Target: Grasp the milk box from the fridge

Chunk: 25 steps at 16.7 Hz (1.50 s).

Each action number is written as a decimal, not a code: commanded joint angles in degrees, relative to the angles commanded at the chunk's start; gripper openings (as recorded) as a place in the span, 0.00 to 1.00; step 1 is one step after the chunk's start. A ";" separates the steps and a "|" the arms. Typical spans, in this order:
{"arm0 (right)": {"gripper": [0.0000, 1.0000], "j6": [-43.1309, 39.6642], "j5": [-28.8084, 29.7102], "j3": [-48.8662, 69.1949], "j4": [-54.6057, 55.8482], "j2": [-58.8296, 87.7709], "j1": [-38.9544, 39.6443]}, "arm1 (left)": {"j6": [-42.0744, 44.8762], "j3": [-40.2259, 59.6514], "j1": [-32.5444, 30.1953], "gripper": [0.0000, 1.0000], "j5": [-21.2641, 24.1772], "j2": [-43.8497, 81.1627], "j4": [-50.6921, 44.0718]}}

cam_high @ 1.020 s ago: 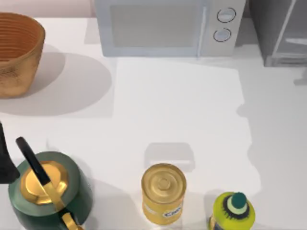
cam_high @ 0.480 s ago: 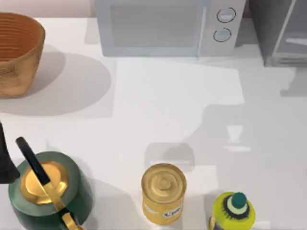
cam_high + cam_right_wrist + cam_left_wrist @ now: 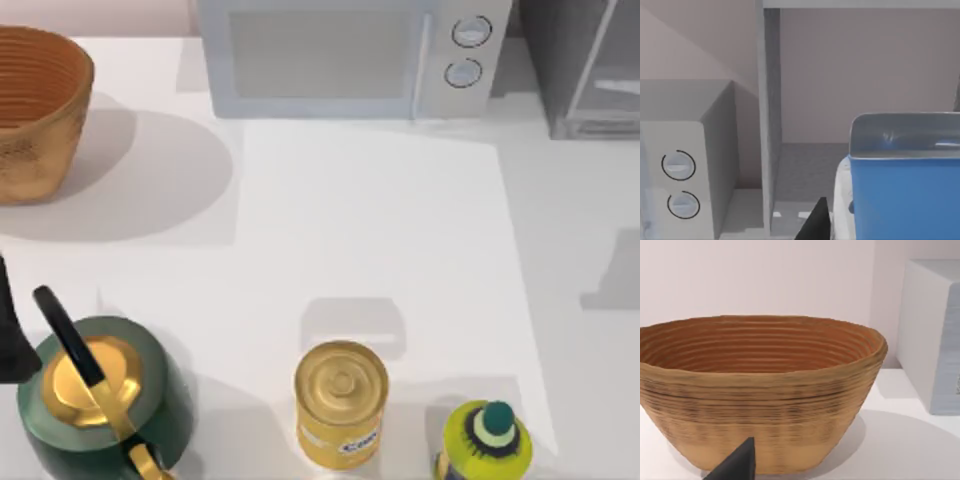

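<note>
Milk box point(image 3: 905, 185), blue with a pale top, fills the near right of the right wrist view, before the open fridge point(image 3: 771, 125); whether the right fingers point(image 3: 815, 222) grip it I cannot tell. Microwave point(image 3: 350, 55) stands left of the fridge on the surface point(image 3: 370, 230). Left arm idles by the basket point(image 3: 757, 390).

The top view looks down on the desk point(image 3: 360, 220) at a slant from above, taking in the basket point(image 3: 35, 110) at the left, the microwave point(image 3: 350, 55) along the far edge and the fridge point(image 3: 585, 65) at the far right corner. The left wrist view sits low and close, facing the basket point(image 3: 757, 390) side-on, with a corner of the microwave point(image 3: 932, 335) beyond it. The right wrist view looks level into the fridge point(image 3: 805, 125) from near, the milk box point(image 3: 905, 185) very close, and the microwave point(image 3: 682, 180) knobs alongside. All three views share the microwave.
</note>
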 joint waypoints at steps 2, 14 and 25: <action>0.00 -0.08 1.24 -4.50 -6.68 -10.85 1.34 | 0.00 0.00 0.00 1.00 0.00 0.00 0.00; 0.00 -0.35 3.82 -13.00 -19.94 -30.18 4.10 | 0.00 0.00 0.00 1.00 0.00 0.00 0.00; 0.00 0.05 1.24 -8.24 -6.46 -11.15 7.53 | 0.00 0.00 0.00 1.00 0.00 0.00 0.00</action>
